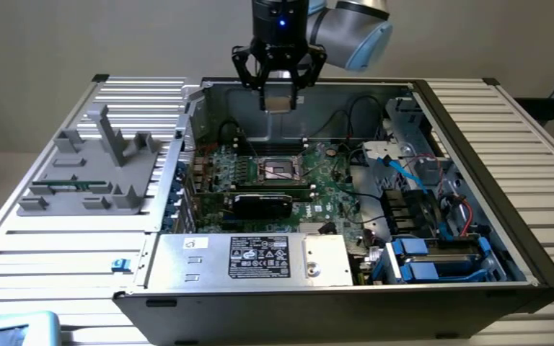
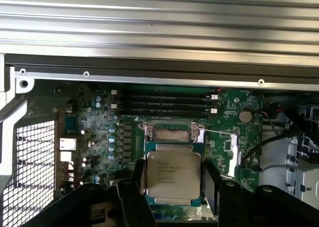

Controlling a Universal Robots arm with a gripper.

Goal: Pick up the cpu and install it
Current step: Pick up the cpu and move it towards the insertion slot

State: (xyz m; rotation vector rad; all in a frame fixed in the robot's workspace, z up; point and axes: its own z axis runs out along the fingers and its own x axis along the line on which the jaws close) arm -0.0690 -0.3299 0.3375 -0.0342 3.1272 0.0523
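My gripper (image 1: 277, 99) hangs above the open computer case (image 1: 508, 238), over its motherboard. It is shut on the cpu (image 1: 278, 103), a small flat square chip with a silver top. In the wrist view the cpu (image 2: 173, 174) sits between the two dark fingers (image 2: 137, 189), its printed metal face towards the camera. Below lies the green motherboard (image 1: 330, 191) with the dark square socket frame (image 1: 279, 170). The wrist view has that socket (image 2: 174, 133) just beyond the held chip.
A silver box with a white label (image 1: 248, 259) fills the case's near side. A black card (image 1: 262, 204) lies beside the socket. Cables and blue drive bays (image 1: 436, 259) crowd the exterior view's right. A grey fixture (image 1: 94, 169) stands on the slatted table at the left.
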